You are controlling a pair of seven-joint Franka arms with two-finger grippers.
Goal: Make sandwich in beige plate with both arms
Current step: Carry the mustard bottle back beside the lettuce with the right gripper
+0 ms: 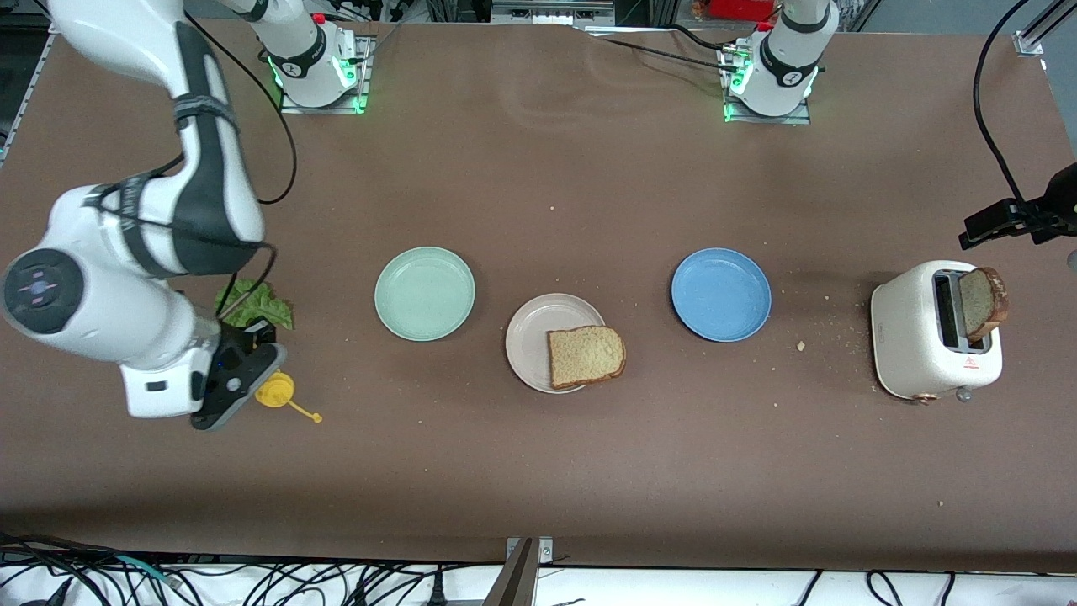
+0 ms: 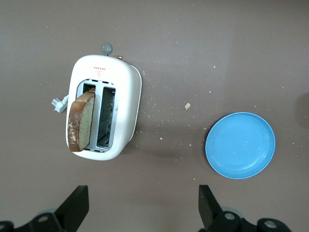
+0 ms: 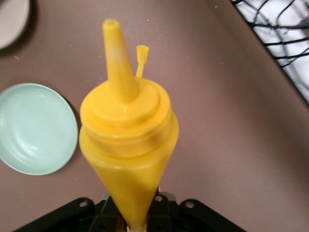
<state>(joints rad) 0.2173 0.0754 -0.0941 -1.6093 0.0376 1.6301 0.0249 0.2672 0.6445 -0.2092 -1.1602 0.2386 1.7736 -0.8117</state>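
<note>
Front view: right gripper (image 1: 252, 370) fingers clench a yellow bottle (image 3: 128, 145); left gripper's (image 2: 142, 208) released fingers hover behind the toaster.

A robotics lab set up for kitchen-style trials, not a real kitchen. Two white arm bases (image 1: 318, 63) (image 1: 772, 71) with green status lights are bolted on metal plates along the top of the frame, on a wide brown desk (image 1: 538, 471). Loose black cables (image 1: 252, 581) tangle along the bottom edge, and an aluminium frame piece (image 1: 1033, 34) sits at the upper right corner. The robot's black left gripper juts in at the right edge. The toaster (image 1: 925, 337) and plain plastic plates (image 1: 425, 293) (image 1: 721, 294) stand as props.
</note>
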